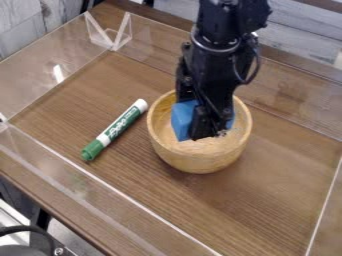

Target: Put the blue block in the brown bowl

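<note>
The brown bowl (201, 152) sits on the wooden table, right of centre. My black gripper (203, 122) reaches straight down into it, shut on the blue block (182, 118). The block shows as a light-blue patch at the left side of the fingers, inside the bowl and about level with its rim. I cannot tell whether the block touches the bowl's floor, since the fingers hide its lower part.
A green-and-white marker (115, 129) lies on the table left of the bowl. Clear acrylic walls (40, 60) fence the tabletop, and a clear stand (107, 30) is at the back left.
</note>
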`<state>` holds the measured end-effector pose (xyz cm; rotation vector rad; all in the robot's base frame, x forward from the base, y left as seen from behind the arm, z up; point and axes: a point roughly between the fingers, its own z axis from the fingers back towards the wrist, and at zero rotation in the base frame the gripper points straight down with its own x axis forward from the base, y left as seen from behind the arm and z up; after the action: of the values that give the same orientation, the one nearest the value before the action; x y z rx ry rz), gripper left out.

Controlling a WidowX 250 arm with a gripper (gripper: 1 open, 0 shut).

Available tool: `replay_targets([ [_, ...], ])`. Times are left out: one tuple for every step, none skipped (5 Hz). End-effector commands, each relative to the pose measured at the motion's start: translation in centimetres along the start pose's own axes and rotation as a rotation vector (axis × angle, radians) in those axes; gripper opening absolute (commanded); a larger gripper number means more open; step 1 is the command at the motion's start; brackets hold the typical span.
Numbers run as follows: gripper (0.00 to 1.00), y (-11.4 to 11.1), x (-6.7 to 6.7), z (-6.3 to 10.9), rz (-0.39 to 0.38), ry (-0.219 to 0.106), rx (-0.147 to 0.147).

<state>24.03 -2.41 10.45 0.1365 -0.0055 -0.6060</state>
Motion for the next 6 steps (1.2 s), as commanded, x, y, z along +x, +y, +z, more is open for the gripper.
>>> replay_targets([
  [0.00, 0.59, 0.00, 1.18, 0.034, -0.058, 0.020],
  [0.00, 0.63, -0.23, 1.11, 0.056, -0.064, 0.016],
  [0.00, 0.63, -0.43, 1.09, 0.074, -0.071, 0.012],
  [0.00, 0.64, -0.60, 1.11, 0.093, -0.077, 0.010],
  [0.00, 0.64, -0.75, 1.12, 0.111, -0.082, 0.007],
  [0.00, 0.65, -0.91, 1.22, 0.131, -0.086, 0.005],
])
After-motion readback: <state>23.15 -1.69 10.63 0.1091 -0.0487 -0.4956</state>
